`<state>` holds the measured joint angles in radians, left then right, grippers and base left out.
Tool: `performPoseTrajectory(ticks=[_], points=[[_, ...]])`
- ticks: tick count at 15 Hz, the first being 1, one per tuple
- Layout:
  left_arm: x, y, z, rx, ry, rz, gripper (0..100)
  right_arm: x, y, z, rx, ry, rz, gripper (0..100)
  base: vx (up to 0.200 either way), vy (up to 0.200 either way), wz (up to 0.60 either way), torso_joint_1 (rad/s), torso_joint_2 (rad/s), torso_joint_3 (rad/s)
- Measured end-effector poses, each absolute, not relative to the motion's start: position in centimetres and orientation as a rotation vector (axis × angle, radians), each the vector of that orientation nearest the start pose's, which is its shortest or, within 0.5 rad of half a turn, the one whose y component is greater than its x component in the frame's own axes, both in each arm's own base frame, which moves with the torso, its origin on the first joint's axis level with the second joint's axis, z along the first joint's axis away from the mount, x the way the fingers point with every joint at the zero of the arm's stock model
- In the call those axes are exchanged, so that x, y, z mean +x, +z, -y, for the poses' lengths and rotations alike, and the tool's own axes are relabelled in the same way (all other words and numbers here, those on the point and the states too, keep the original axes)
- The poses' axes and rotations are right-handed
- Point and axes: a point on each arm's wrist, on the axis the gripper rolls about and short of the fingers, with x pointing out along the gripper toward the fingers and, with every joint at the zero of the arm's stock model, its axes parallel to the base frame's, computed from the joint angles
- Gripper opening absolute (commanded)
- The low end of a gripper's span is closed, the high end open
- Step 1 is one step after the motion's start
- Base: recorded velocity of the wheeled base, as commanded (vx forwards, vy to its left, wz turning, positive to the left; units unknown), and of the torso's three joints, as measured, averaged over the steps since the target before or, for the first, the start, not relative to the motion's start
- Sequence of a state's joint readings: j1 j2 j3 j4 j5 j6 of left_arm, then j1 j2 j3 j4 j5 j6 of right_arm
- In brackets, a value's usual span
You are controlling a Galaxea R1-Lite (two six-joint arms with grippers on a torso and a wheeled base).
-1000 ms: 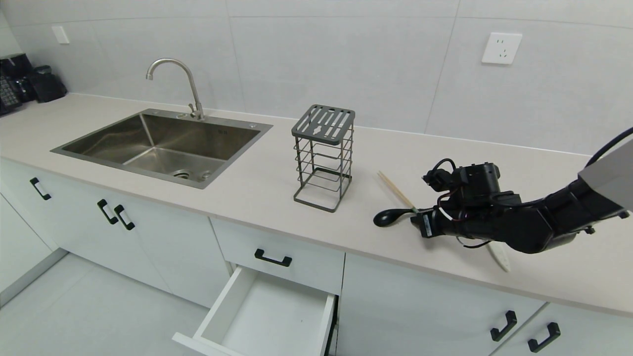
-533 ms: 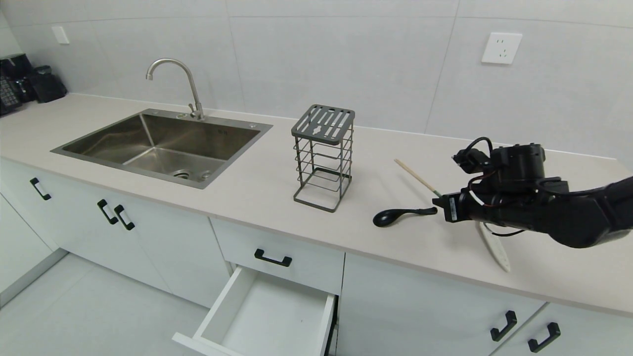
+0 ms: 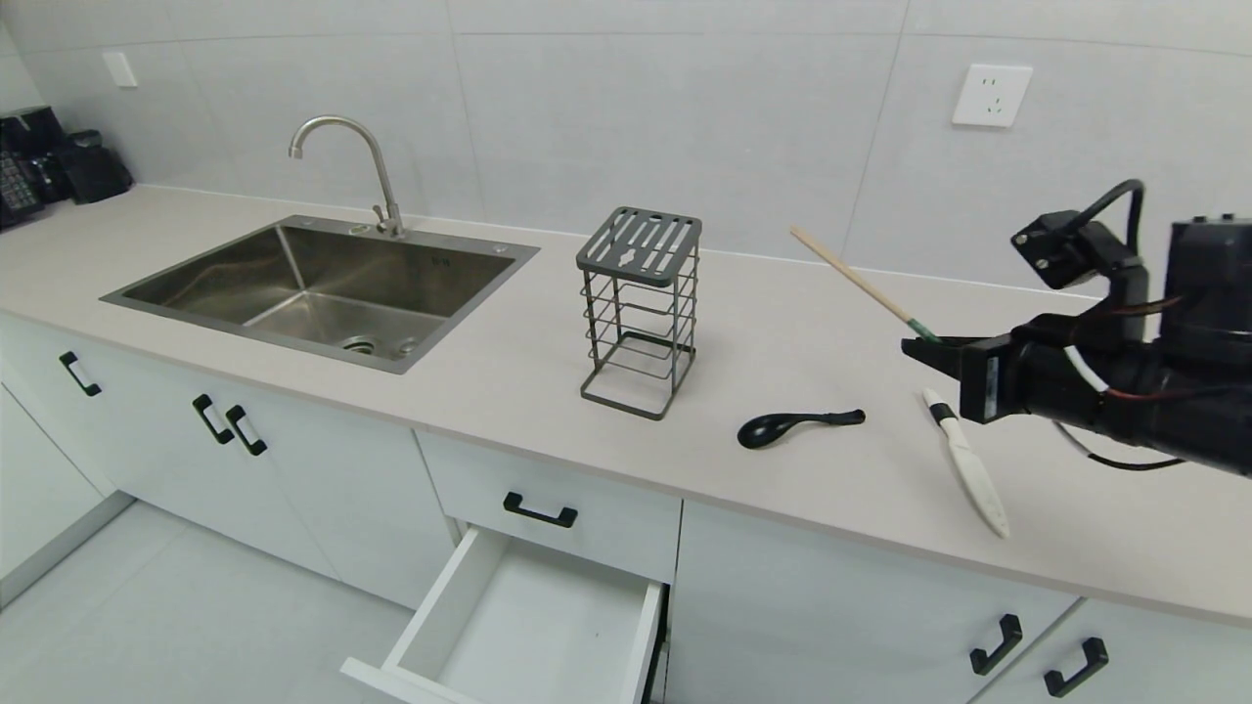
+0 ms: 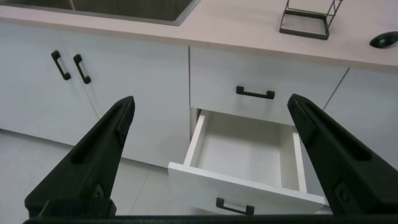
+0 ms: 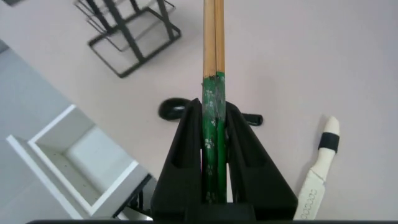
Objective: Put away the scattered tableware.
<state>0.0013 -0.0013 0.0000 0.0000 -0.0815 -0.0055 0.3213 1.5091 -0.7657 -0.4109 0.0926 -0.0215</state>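
The right gripper [image 3: 929, 350] is held above the counter [image 3: 509, 381], its fingers clamped on the green-painted ends of a pair of wooden chopsticks [image 3: 861, 284]. The sticks lie side by side and slant up and away toward the tiled wall. They are clear of the counter and well apart from the wire rack [image 3: 641, 313].

In the right wrist view the pair [image 5: 213, 37] runs straight out from between the closed fingers [image 5: 186, 143]. Below it the black spoon [image 5: 176, 109] and the white knife [image 5: 317, 174] lie flat on the counter.

The rack stands upright between the sink [image 3: 391, 284] and the spoon [image 3: 782, 425]. It has a slotted top plate, and the counter shows through its wire sides. The knife [image 3: 963, 460] lies to the right of the spoon, apart from it.

Under the counter, below the rack, one drawer [image 3: 430, 601] is pulled open with its white floor in view.

The left gripper [image 4: 211, 102] hangs low in front of the cabinets, facing that drawer [image 4: 194, 140]. Its two fingers are spread wide and hold nothing.
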Motion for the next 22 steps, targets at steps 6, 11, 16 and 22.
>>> performPoseTrajectory(ticks=[6,11,16,22], points=[[-2.3,7.5,0.2,-0.005,-0.080,0.001,100,17.2,24.9,-9.1,-0.131,0.551,-0.090,0,0.000,0.000,0.00,0.000,0.00,0.000],[-2.3,7.5,0.2,-0.005,-0.080,0.001,100,14.3,26.5,-8.7,-0.127,0.600,0.006,0,0.000,0.000,0.00,0.000,0.00,0.000],[-2.3,7.5,0.2,-0.005,-0.080,0.001,100,12.5,23.2,-10.3,-0.280,0.730,-0.044,0,0.000,0.000,0.00,0.000,0.00,0.000],[-2.3,7.5,0.2,-0.006,-0.080,0.001,100,12.2,21.8,-12.0,-0.345,0.823,-0.067,0,0.000,0.000,0.00,0.000,0.00,0.000]])
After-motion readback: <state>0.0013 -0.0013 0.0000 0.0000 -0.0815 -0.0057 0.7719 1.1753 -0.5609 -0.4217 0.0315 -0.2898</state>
